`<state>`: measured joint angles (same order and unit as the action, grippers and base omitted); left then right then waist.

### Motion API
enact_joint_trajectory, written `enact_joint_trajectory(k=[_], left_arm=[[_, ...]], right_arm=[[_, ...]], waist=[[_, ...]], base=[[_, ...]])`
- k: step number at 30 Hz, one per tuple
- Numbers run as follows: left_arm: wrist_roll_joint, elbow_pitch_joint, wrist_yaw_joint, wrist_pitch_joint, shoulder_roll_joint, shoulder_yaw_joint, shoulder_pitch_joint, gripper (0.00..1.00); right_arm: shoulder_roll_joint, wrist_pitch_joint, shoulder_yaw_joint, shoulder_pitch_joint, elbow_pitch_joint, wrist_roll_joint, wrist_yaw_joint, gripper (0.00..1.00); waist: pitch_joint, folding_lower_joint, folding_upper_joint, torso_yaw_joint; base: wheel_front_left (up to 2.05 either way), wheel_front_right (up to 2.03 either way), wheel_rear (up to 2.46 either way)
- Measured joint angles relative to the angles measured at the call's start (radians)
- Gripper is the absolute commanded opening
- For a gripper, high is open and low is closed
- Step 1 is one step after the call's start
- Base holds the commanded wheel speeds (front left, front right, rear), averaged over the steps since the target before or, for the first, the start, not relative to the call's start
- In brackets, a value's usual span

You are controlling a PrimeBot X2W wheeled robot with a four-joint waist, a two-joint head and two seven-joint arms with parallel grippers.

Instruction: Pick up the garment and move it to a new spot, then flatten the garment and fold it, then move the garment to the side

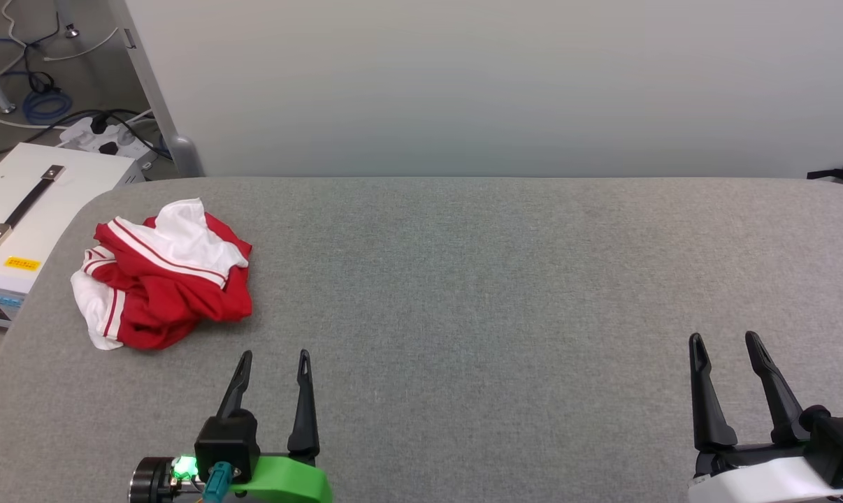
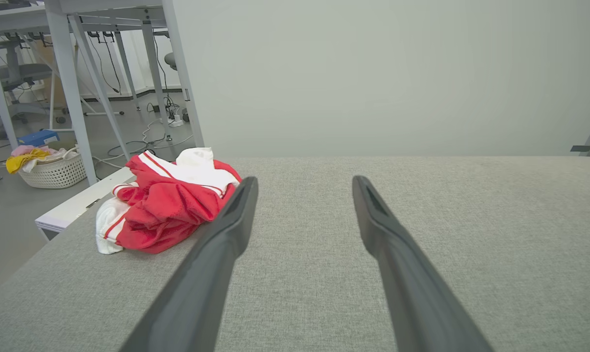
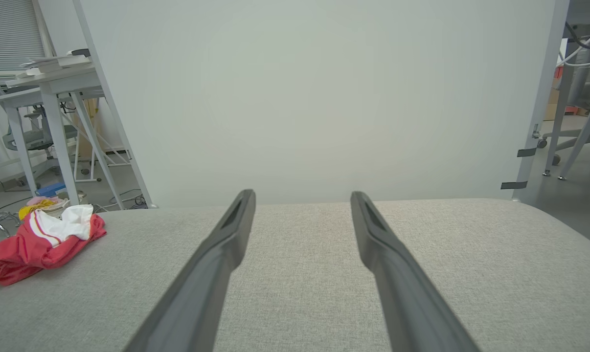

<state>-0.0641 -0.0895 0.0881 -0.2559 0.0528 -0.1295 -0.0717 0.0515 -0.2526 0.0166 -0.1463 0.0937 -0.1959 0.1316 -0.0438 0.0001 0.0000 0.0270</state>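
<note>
Head view, nearest: left gripper (image 1: 275, 355) at lower left, on a green bracket with a small green light lit at its base. Its 2 long dark fingers are spread apart with nothing between them. Right gripper (image 1: 723, 339) at lower right, on a white base; its 2 fingers are likewise spread and hold nothing. The 2 grippers are well apart, both over the near part of the grey fabric-covered table (image 1: 498, 279) with rounded corners.

Next out: red jersey T-shirt (image 1: 163, 293) with white sleeves and red-and-white striped trim lies in a crumpled heap on the table's left part, close to the left edge. It is ahead and to the left of the left gripper, near but apart. In the right wrist view the heap is far off to the left, well apart from the right gripper.

Farther: plain white upright panel (image 1: 498, 84) along the table's far edge. Off the table's left edge sits a white box-shaped case with a black strap handle (image 1: 30, 202). Beyond it, a white power strip with dark and blue cables (image 1: 107, 136) on the grey floor.

Farthest, left wrist view: white woven basket (image 2: 55, 171) holding yellow and pink cloth, on the floor beside a white desk leg (image 2: 72, 98).
</note>
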Motion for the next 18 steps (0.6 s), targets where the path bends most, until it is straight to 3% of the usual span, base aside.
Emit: enact_joint_trajectory(k=[18], left_arm=[[0.0, -0.002, 0.002, 0.0, 0.0, 0.009, 0.002, 1.0]], right_arm=[[0.0, -0.001, -0.011, 0.0, -0.001, 0.0, 0.0, 1.0]], waist=[[0.017, 0.0, 0.0, 0.055]], base=[[0.0, 0.0, 0.0]])
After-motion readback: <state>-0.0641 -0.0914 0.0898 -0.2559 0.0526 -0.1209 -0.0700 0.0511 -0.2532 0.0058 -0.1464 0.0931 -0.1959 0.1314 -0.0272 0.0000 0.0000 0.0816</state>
